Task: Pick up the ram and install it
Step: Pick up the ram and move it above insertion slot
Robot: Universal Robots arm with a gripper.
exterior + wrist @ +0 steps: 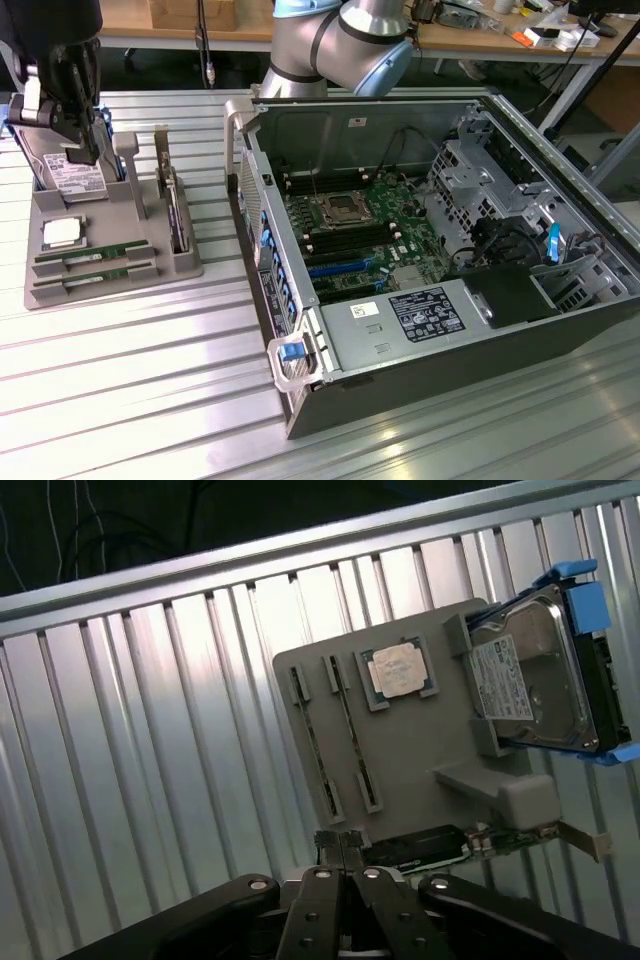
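Note:
Two ram sticks (pixel 92 257) (pixel 97 274) lie edge-up in slots at the near end of a grey holder tray (pixel 60 292) on the exterior view's left. In the wrist view they appear as two thin dark strips (pixel 312 748) (pixel 350 738) on the tray (pixel 420 740). My gripper (pixel 86 148) hangs above the near end of the tray, high over the sticks. In the wrist view its fingertips (pixel 340 840) are pressed together, shut, with nothing between them.
The tray also holds a square silver CPU (pixel 398 670), a hard drive in blue rails (pixel 530 670) and an upright card (pixel 178 215). An open computer case (pixel 430 130) with its motherboard (pixel 350 225) and memory slots (pixel 345 243) stands to the exterior view's right on the ribbed metal table (pixel 120 380).

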